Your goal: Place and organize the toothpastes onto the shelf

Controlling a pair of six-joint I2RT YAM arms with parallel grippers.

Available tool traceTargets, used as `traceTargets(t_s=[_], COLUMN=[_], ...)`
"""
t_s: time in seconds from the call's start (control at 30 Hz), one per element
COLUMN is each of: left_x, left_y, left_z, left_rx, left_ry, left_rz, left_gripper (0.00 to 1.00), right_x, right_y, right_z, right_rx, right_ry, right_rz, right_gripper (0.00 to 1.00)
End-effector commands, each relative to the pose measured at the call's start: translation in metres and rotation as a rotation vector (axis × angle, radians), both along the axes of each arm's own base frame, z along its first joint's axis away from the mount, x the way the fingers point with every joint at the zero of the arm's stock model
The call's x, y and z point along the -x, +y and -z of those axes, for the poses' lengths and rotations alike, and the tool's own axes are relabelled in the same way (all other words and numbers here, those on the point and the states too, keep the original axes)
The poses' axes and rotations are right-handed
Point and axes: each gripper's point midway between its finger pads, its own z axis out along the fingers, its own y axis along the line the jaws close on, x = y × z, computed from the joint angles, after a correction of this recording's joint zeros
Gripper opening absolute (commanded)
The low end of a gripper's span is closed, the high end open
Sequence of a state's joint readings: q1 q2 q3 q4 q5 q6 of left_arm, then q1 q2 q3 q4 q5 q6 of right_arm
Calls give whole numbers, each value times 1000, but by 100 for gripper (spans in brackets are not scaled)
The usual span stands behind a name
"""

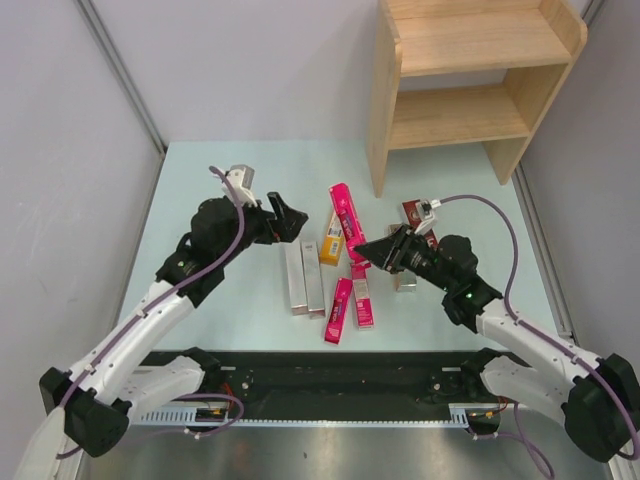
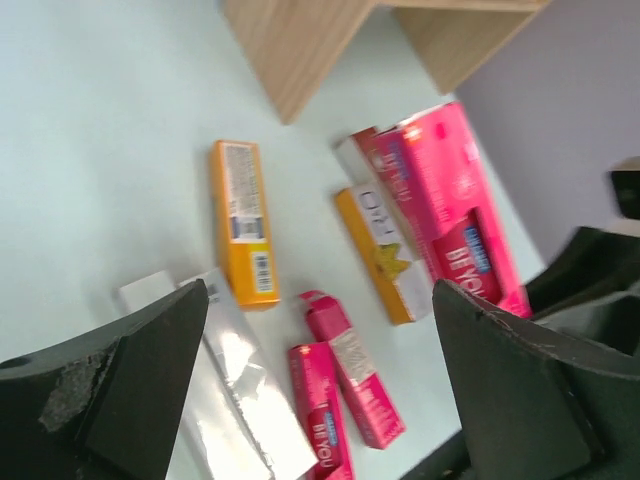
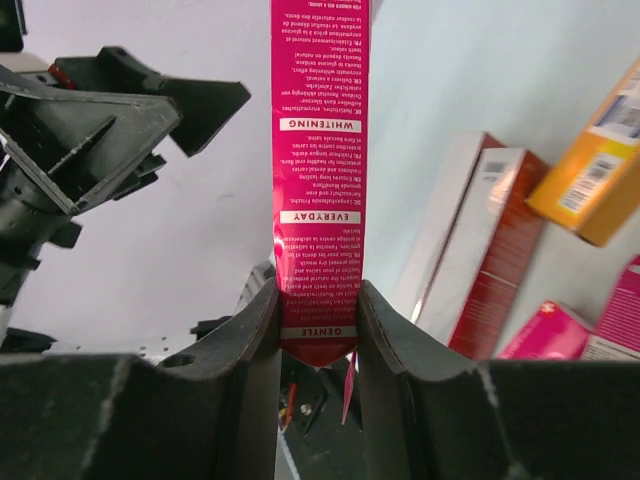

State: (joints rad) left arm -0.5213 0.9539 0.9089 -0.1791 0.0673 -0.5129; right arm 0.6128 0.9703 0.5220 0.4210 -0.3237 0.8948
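While the right hand (image 1: 364, 248) clamps one end of a magenta-pink toothpaste carton (image 1: 345, 212) at frame centre, the left hand (image 1: 287, 218) hangs released just left of it.
Silver-grey cartons (image 1: 296, 278), an orange-yellow carton (image 1: 330, 250) and pink cartons (image 1: 339, 310) lie on the worktop (image 1: 210, 180) below them; the wooden shelf (image 1: 470, 45) stands upper right.

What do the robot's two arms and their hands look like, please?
The left arm and right arm have white links with black joints. A purple cable runs to each wrist. The left hand and right hand are black, with broad wedge-shaped fingers. A small green light glows on the right arm.
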Motion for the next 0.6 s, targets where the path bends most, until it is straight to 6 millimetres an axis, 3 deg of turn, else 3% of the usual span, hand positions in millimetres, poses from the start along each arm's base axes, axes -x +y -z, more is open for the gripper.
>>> traceTargets(t_s=[0.0, 0.13, 0.4, 0.57], left_x=[-12, -11, -10, -11], left_y=[24, 13, -2, -13], left_z=[22, 27, 58, 82], left_rx=[-153, -132, -130, -141], left_ry=[27, 27, 81, 129], left_rz=[-140, -89, -28, 8], left_gripper=[100, 100, 100, 100], right_x=[-7, -17, -62, -88], right_y=[-21, -42, -107, -131], right_z=[-1, 1, -8, -13], right_rx=[43, 46, 31, 79], right_ry=[-23, -1, 22, 11], right_rz=[45, 74, 194, 251], right_gripper=[22, 22, 22, 22])
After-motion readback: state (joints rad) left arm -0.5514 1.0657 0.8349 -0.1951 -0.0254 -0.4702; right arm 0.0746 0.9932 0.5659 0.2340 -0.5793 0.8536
